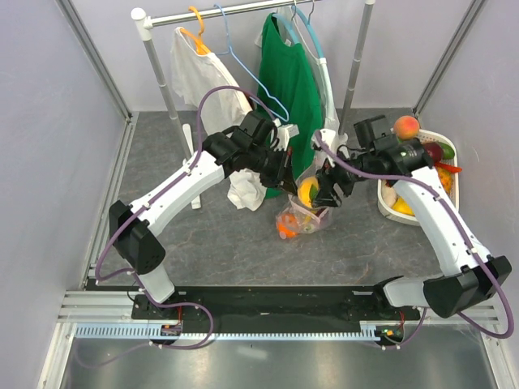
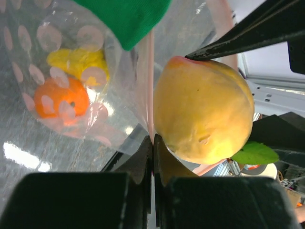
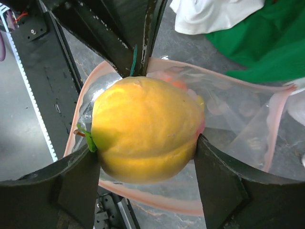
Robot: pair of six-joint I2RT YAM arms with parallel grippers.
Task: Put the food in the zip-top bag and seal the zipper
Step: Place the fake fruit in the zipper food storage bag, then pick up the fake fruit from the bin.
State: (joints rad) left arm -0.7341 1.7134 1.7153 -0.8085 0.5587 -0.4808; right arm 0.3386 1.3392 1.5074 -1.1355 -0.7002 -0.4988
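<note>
1. The right end effector is pinching a yellow fruit across its middle, at the mouth of the bag. The fruit is looking glossy and hard, so probably slippery.
2. The left end effector is pressing together on the zipper, holding up the floppy bag above the surface. That stiffer strip is likely giving the surest hold.
3. The clear, pink-dotted bag is carrying an orange fruit inside.

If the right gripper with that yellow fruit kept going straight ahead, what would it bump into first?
Probably the bag: its open mouth lies right behind the fruit, and the left gripper holds it up by its pink edge. Depth is hard to judge.
</note>
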